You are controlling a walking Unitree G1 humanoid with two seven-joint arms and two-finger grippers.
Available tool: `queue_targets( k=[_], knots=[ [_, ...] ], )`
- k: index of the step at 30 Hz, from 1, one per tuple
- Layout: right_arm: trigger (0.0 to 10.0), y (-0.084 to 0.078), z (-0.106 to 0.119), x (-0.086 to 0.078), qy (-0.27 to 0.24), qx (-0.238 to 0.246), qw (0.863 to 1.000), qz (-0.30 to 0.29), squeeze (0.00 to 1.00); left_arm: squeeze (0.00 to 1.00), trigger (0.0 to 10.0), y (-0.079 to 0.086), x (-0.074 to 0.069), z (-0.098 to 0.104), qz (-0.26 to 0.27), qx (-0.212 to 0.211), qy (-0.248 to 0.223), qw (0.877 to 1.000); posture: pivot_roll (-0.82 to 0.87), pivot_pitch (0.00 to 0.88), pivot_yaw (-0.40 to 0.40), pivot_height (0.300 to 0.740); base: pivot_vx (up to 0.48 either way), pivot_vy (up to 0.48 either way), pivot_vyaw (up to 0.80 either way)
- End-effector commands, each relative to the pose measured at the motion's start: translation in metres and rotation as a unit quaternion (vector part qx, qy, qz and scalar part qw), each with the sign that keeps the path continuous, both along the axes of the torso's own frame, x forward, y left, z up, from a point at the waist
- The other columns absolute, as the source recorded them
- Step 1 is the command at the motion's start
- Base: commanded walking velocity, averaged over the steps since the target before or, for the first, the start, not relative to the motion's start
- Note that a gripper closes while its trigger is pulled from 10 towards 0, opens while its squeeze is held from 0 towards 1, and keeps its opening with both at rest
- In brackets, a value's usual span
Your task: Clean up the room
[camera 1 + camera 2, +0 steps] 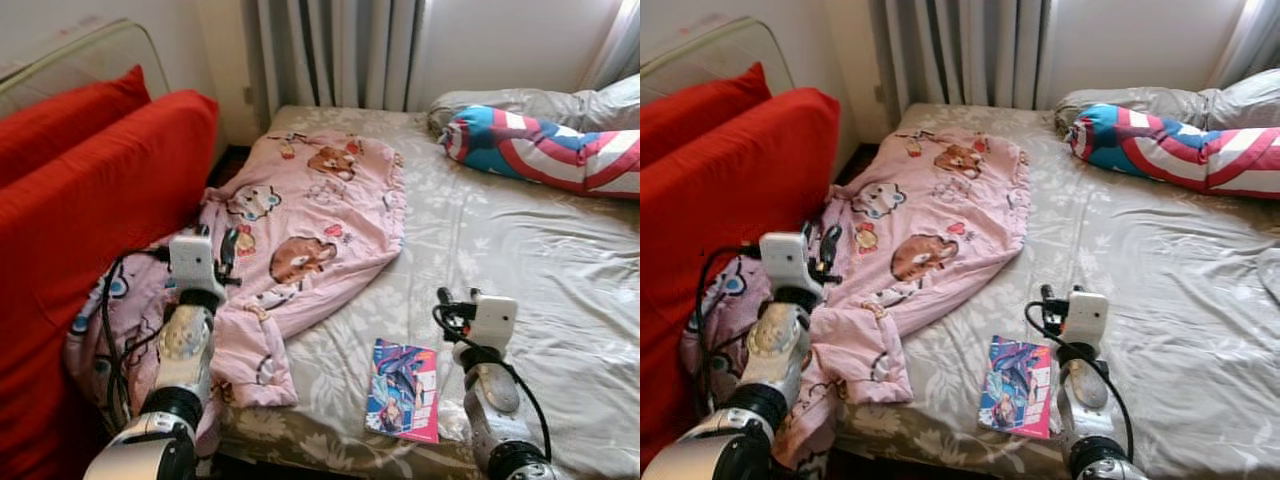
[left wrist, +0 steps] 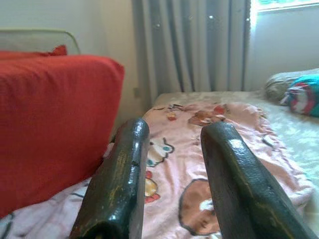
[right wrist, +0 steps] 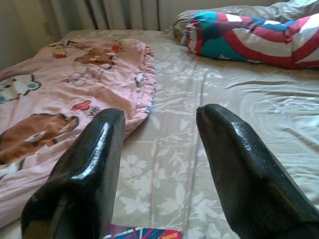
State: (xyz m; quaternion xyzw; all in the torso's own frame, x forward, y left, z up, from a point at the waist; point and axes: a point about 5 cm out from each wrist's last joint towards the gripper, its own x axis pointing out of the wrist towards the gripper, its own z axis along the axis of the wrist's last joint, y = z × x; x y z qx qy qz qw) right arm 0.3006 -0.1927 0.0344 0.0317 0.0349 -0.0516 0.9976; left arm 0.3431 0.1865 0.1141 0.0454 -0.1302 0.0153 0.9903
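A pink blanket [image 1: 310, 220] printed with cartoon bears lies rumpled over the left side of the bed [image 1: 520, 250], and one corner hangs off the front edge. A colourful illustrated book [image 1: 403, 390] lies flat near the front edge. My left gripper [image 1: 227, 256] hovers over the blanket's left edge, open, with nothing between its fingers [image 2: 124, 169]. My right gripper [image 1: 452, 302] is just right of the book, high over the sheet. It is open and holds nothing, as its fingers [image 3: 89, 159] show in the right wrist view.
A red, white and blue striped pillow [image 1: 540, 145] and a grey pillow [image 1: 540, 100] lie at the far right of the bed. Large red cushions [image 1: 100, 190] stand along the left side. Curtains [image 1: 330, 50] hang behind the bed.
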Motion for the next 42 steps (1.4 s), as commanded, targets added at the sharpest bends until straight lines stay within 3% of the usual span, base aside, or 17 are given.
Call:
queue_targets(
  k=[1,7,11,21,27,30,36,39,42],
  knots=[
    [10.0,0.003,-0.002,-0.001,0.004,0.006,1.000,0.001,0.00,0.00,10.0,0.003,0.001,0.008,0.007,0.004,-0.019,1.000,-0.09,0.000,0.010,0.740,0.000,0.000,0.00],
    [10.0,0.003,-0.005,-0.002,0.015,0.007,1.000,-0.001,0.00,0.00,10.0,0.023,-0.020,-0.037,0.015,-0.011,0.078,0.997,-0.09,0.000,0.012,0.740,0.000,0.000,0.00],
    [10.0,0.002,-0.007,-0.005,0.016,0.003,1.000,-0.006,0.00,0.00,10.0,0.032,-0.031,-0.053,0.030,-0.007,0.114,0.993,-0.09,0.000,0.007,0.740,0.000,0.000,0.00],
    [10.0,0.001,-0.008,-0.005,0.020,-0.004,1.000,-0.006,0.00,0.00,10.0,0.031,-0.031,-0.054,0.021,-0.021,0.117,0.993,-0.09,0.000,-0.002,0.740,0.000,0.000,0.00],
    [10.0,0.003,-0.009,-0.005,0.025,-0.005,1.000,-0.003,0.00,0.00,10.0,0.028,-0.042,-0.078,0.012,-0.009,0.189,0.982,-0.08,0.000,-0.003,0.740,0.000,0.000,0.00],
    [10.0,0.004,-0.009,-0.004,0.027,-0.006,1.000,-0.001,0.00,0.00,10.0,0.032,-0.055,-0.096,0.029,-0.008,0.235,0.971,-0.08,0.000,-0.004,0.740,0.000,0.000,0.00],
    [10.0,0.004,-0.010,-0.004,0.032,-0.006,0.999,-0.001,0.00,0.00,10.0,0.035,-0.084,-0.131,0.043,0.003,0.345,0.938,-0.07,0.000,-0.007,0.740,0.000,0.000,0.00],
    [10.0,0.005,-0.010,-0.004,0.033,-0.006,0.999,0.000,0.00,0.00,10.0,0.036,-0.089,-0.137,0.044,0.002,0.360,0.932,-0.07,0.000,-0.006,0.740,0.000,0.000,0.00],
    [10.0,0.006,-0.010,-0.004,0.034,-0.005,0.999,0.001,0.00,0.00,10.0,0.035,-0.105,-0.152,0.048,0.006,0.407,0.912,-0.07,0.000,-0.007,0.740,0.000,0.000,0.00]
  ],
)
